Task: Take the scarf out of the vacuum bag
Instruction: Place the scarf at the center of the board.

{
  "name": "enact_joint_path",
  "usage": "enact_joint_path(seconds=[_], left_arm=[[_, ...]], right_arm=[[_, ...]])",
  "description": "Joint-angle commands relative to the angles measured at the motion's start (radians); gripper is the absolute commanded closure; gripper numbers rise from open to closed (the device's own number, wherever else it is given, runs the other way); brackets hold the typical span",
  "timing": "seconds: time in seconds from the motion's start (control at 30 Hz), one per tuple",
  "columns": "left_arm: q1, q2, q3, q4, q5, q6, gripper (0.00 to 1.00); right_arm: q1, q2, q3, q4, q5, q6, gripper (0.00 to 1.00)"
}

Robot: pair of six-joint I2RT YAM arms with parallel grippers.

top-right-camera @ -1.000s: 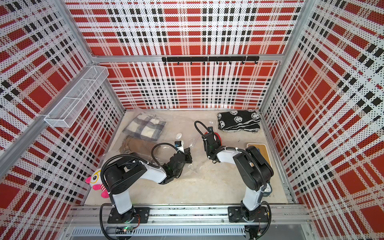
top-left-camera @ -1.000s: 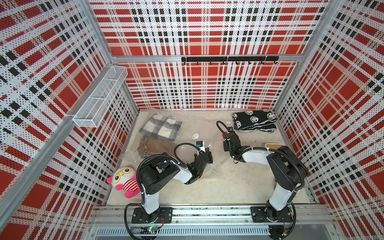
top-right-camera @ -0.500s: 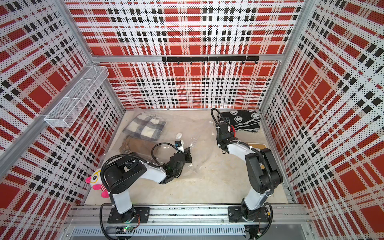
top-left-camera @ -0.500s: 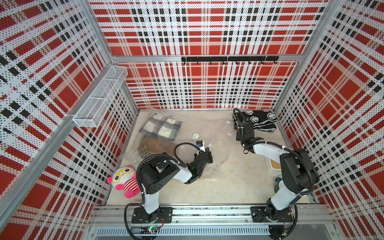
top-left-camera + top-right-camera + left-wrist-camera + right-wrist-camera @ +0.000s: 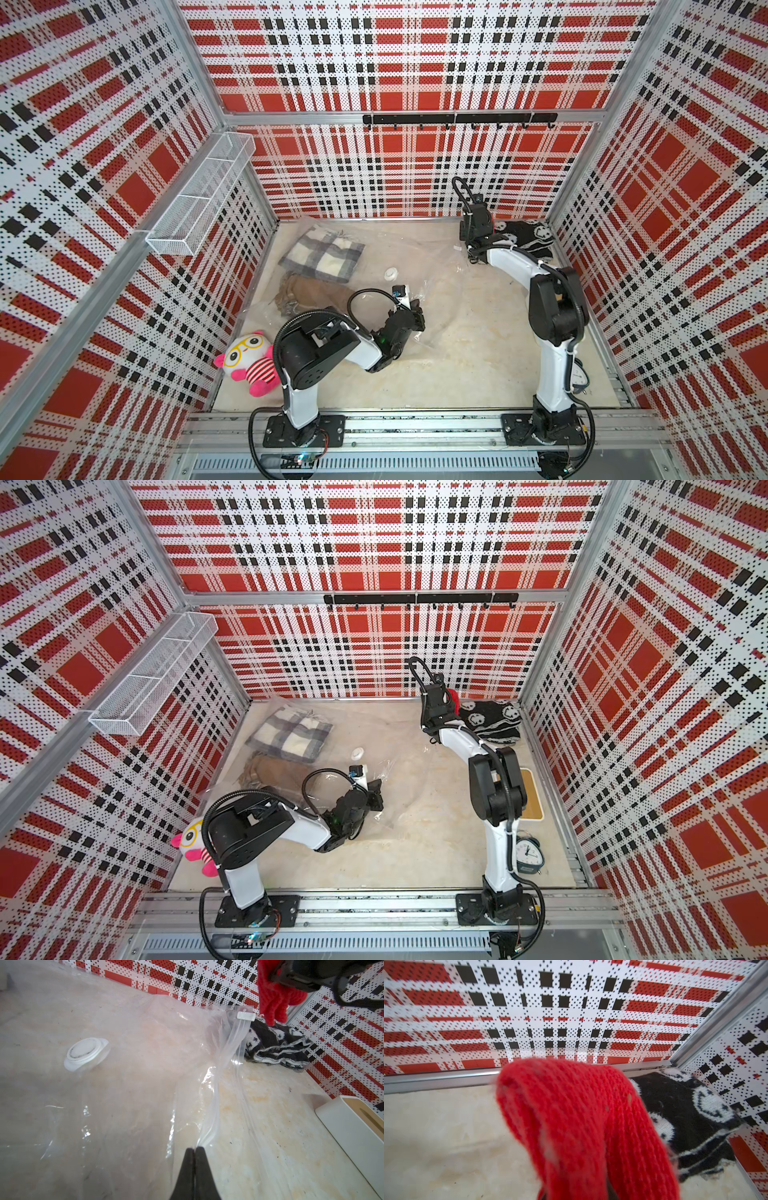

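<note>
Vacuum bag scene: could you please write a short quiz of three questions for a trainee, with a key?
1. True or false: the red scarf lies inside the vacuum bag.
2. The left gripper is shut on: A the valve, B the bag's zip edge, C the plush toy.
3. Which gripper holds the scarf up?
Key: 1 false, it hangs outside the bag; 2 B; 3 the right gripper.

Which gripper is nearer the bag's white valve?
Left. The left gripper pinches the vacuum bag near the valve; the right gripper, gripping the red scarf, hangs farther back.
</note>
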Motion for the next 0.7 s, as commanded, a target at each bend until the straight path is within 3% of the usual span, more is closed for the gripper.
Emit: enact_joint_path(seconds=[0.0,0.4,0.67], left_arm=[[-0.016,-0.027,-0.02,0.026,0.044,0.002,1.0],[-0.048,-0.014,0.01,-0.016,0.022,0.007,1.0],[-0.065,-0.05,-0.003,-0.031,-0.022,0.015,1.0]], right_arm=[[-0.002,0.102,0.119,-0.081,-0.026,-0.055,0.88],[0.008,0.339,0.39,-0.235,-0.232,-0.055,0.87],[0.025,0.394,0.434,-0.266,-0.311,-0.042,0.83]])
